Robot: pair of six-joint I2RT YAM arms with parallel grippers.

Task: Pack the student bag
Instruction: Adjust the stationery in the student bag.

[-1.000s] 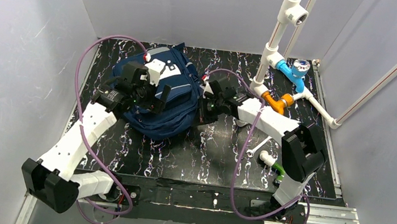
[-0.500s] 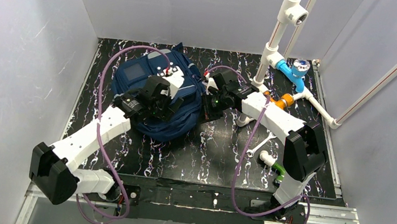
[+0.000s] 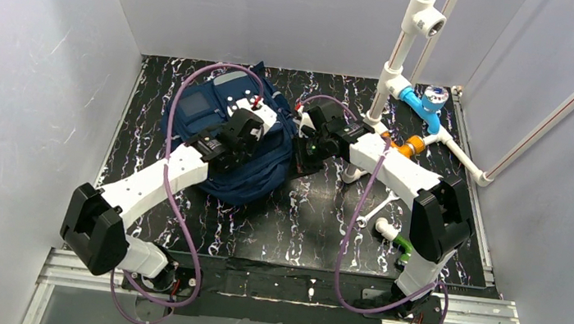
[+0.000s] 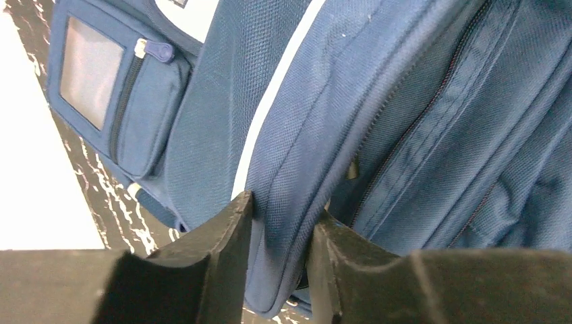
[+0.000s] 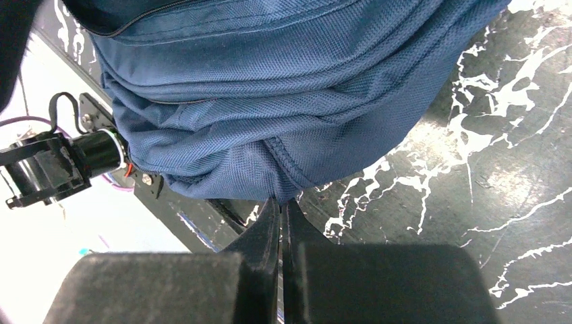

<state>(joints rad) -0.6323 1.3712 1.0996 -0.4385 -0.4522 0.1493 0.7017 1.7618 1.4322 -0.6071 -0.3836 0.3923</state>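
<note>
The student bag (image 3: 210, 105), navy blue with pale stripes, lies at the back left of the black marbled mat (image 3: 259, 225). My left gripper (image 3: 259, 130) reaches over its right half. In the left wrist view the jaws (image 4: 280, 216) pinch a thick fold of the student bag (image 4: 405, 101) beside a zipper. A small front pocket (image 4: 111, 94) with a clear window shows at the upper left. My right gripper (image 3: 299, 154) is at the bag's right edge. In the right wrist view its jaws (image 5: 281, 206) are shut on the seam of the student bag (image 5: 270, 88).
White pipes (image 3: 400, 52) rise at the back right, with a blue valve (image 3: 430, 101) and an orange fitting (image 3: 401, 149). A small wrench (image 3: 373, 210) and a green and white fitting (image 3: 396, 240) lie on the mat near the right arm. Grey walls close in three sides.
My left arm has swung right across the bag, and its jaws have gone from wide open to closed on a fold. The right gripper has stayed shut at the bag's edge.
</note>
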